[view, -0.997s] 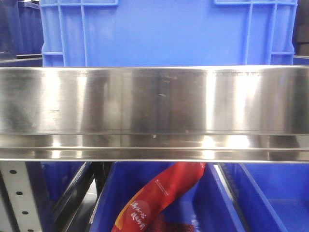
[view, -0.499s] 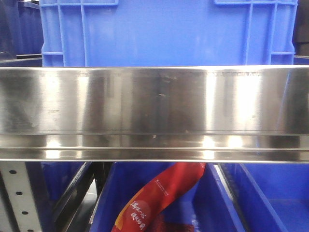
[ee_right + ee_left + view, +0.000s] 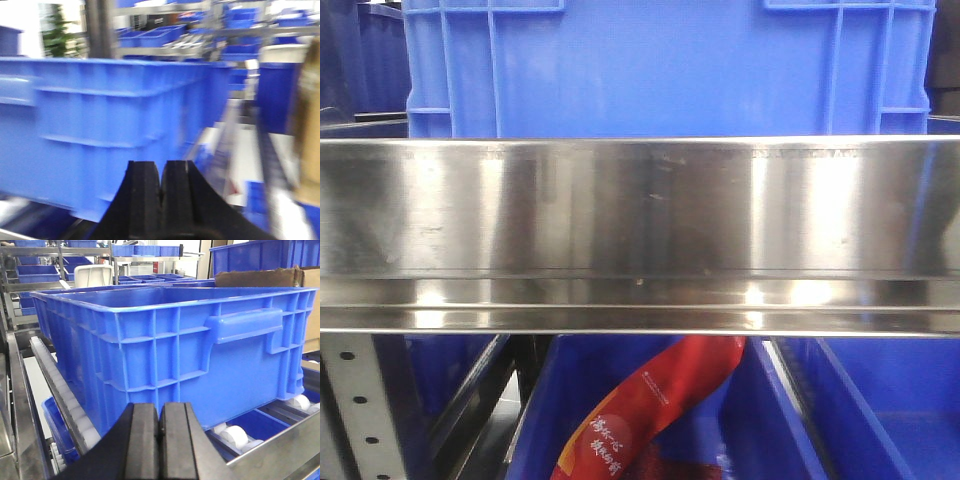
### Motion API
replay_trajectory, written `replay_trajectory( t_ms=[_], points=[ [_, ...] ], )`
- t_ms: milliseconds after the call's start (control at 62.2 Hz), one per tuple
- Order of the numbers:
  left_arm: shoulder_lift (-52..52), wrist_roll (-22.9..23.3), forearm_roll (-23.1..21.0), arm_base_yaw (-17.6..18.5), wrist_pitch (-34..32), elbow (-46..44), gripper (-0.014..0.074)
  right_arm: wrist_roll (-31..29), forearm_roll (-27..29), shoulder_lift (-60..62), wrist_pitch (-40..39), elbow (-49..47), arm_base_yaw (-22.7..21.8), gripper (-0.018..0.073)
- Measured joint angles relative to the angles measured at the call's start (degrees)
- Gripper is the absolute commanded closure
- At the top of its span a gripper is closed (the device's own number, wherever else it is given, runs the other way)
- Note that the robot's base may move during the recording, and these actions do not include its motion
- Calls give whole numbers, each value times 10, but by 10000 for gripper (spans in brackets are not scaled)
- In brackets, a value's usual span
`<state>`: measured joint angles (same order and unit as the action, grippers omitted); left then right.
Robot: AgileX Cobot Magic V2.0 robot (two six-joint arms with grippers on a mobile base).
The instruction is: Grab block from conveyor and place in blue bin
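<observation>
In the front-facing view a perforated pale upright post (image 3: 352,405) stands at the lower left under a broad polished steel rail (image 3: 640,235) that crosses the whole frame from edge to edge; above it, filling the upper middle, rises the ribbed wall of the blue bin (image 3: 660,65), and below it, lower middle, a red printed bag (image 3: 655,405) lies slanted inside a lower blue crate (image 3: 545,420), with another blue crate (image 3: 890,400) at the lower right. The block cannot be seen in any view. In the left wrist view a strip of white rollers (image 3: 65,400) runs down the left side, the blue bin (image 3: 165,350) fills the centre with its moulded handle (image 3: 245,325) toward the right, a brown cardboard box (image 3: 260,277) sits behind it at the upper right, and white wheels (image 3: 235,435) show under the bin at the lower right; the left gripper (image 3: 159,432) sits at the bottom centre, its two black pads pressed together with nothing between them. The right wrist view is blurred: the blue bin (image 3: 100,130) occupies the left and centre, shelves of blue crates (image 3: 155,35) lie across the top, and the right gripper (image 3: 161,192) at the bottom centre has its black pads closed against each other, empty.
</observation>
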<state>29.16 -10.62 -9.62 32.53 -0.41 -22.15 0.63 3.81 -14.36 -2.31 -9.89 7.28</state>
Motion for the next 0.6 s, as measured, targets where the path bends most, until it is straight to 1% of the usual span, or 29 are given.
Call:
replay_trajectory(
  t_ms=[113, 257, 386, 595],
  points=[
    [0, 0, 0, 0, -1, 0, 707, 0, 0, 35, 1, 35, -49, 727],
    [0, 0, 0, 0, 0, 0, 707, 0, 0, 85, 7, 75, -88, 727],
    [0, 0, 0, 0, -1, 0, 707, 0, -9, 132, 16, 98, -93, 727],
    [0, 0, 0, 0, -2, 0, 707, 0, -25, 140, 18, 97, -97, 727]
  ],
)
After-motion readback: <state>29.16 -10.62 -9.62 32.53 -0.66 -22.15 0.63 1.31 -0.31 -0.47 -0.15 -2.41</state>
